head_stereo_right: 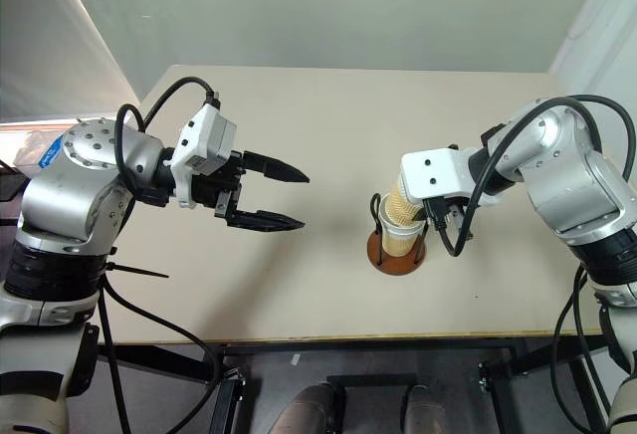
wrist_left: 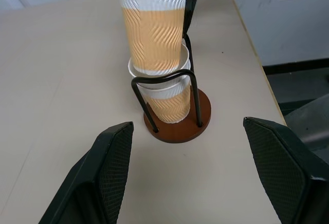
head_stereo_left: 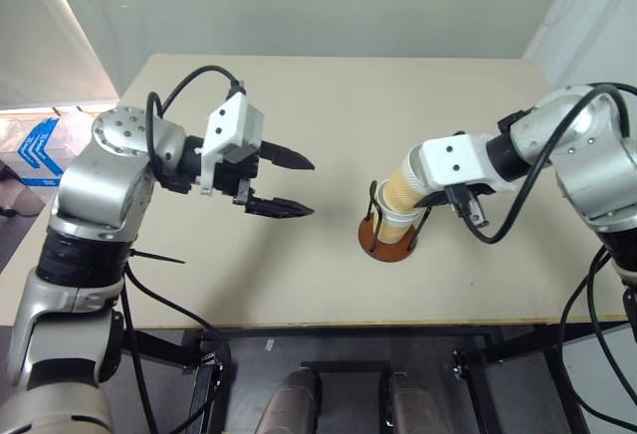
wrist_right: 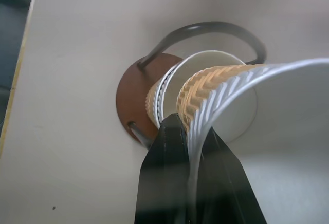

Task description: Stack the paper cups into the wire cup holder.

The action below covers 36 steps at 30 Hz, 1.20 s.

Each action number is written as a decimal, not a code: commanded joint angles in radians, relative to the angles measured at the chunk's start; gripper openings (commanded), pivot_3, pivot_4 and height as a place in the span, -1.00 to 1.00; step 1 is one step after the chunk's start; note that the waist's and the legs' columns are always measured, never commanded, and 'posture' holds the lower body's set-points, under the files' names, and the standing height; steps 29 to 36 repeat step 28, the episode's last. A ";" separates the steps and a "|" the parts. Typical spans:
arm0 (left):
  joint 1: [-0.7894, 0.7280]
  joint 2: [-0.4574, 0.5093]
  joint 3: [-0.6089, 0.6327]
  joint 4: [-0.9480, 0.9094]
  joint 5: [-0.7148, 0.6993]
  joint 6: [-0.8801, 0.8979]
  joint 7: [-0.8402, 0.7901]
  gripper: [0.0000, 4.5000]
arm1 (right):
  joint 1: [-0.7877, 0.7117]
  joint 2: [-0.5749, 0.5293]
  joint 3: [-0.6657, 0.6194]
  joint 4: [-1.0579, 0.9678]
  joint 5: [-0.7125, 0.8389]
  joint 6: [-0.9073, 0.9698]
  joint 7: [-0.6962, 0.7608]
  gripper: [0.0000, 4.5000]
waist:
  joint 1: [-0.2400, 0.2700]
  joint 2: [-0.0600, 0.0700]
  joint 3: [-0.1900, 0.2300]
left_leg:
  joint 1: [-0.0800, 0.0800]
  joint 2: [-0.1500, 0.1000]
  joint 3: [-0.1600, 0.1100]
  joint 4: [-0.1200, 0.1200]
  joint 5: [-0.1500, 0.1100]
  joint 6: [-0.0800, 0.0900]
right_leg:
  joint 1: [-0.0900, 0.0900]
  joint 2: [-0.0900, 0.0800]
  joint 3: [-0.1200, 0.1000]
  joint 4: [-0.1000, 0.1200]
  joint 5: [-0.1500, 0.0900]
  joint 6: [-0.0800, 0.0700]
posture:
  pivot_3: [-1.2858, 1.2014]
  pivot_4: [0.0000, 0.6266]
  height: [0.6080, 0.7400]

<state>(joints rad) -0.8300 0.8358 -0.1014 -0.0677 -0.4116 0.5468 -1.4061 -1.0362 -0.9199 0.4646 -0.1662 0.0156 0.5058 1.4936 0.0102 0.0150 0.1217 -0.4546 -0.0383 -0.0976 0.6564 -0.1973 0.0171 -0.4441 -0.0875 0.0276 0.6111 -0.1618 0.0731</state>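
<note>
One cup already sat in the holder (wrist_left: 177, 124); we had another cup (wrist_left: 153, 29) pinched by its rim in our right claw (wrist_right: 191, 147) above it, left claw (head_stereo_left: 284, 183) released

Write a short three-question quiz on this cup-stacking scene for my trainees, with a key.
1. True or false: the left gripper holds a cup.
2. What is the right gripper pinching? A) the holder's wire B) the upper paper cup's wall C) nothing
3. Where does the lower cup sit?

Key: 1 false, it is open with nothing in it. 2 B. 3 On the base of the wire cup holder, between its wire loops.
</note>
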 commanded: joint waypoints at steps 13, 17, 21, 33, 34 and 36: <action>-0.024 -0.007 0.011 0.011 -0.003 -0.015 0.019 0.67 | -0.218 0.017 -0.216 0.075 0.097 0.187 -0.049 -0.01 | 0.001 0.000 0.000 | 0.000 0.000 0.000 -0.008 0.004 -0.002 | -0.003 0.000 -0.001 -0.001 -0.001 -0.006 | 0.03 -0.52 1.00; -0.003 -0.007 0.030 0.015 -0.005 0.006 0.052 0.67 | -0.146 -0.017 -0.348 0.039 0.160 0.296 -0.124 -0.01 | 0.003 0.000 0.000 | 0.000 0.000 0.000 -0.010 0.008 -0.009 | -0.005 0.000 -0.001 0.000 -0.001 -0.006 | 0.03 -0.52 1.00; 0.022 0.004 0.031 0.030 0.017 0.016 0.093 0.67 | 0.048 -0.053 -0.446 -0.061 0.175 0.384 -0.239 -0.01 | 0.004 -0.002 0.000 | 0.001 0.000 0.000 -0.010 0.008 -0.013 | -0.002 -0.001 -0.002 0.000 -0.001 -0.005 | 0.03 -0.52 1.00; 0.041 -0.003 0.050 0.034 0.025 0.022 0.163 0.67 | 0.374 0.025 -0.673 -0.086 0.193 0.442 -0.503 -0.01 | 0.006 -0.002 0.000 | 0.001 0.000 0.000 -0.009 0.010 -0.012 | -0.003 -0.001 -0.001 0.000 0.002 -0.001 | 0.03 -0.52 1.00; 0.041 -0.003 0.050 0.034 0.025 0.022 0.163 0.67 | 0.374 0.025 -0.673 -0.086 0.193 0.442 -0.503 -0.01 | 0.006 -0.002 0.000 | 0.001 0.000 0.000 -0.009 0.010 -0.012 | -0.003 -0.001 -0.001 0.000 0.002 -0.001 | 0.03 -0.52 1.00; 0.041 -0.003 0.050 0.034 0.025 0.022 0.163 0.67 | 0.374 0.025 -0.673 -0.086 0.193 0.442 -0.503 -0.01 | 0.006 -0.002 0.000 | 0.001 0.000 0.000 -0.009 0.010 -0.012 | -0.003 -0.001 -0.001 0.000 0.002 -0.001 | 0.03 -0.52 1.00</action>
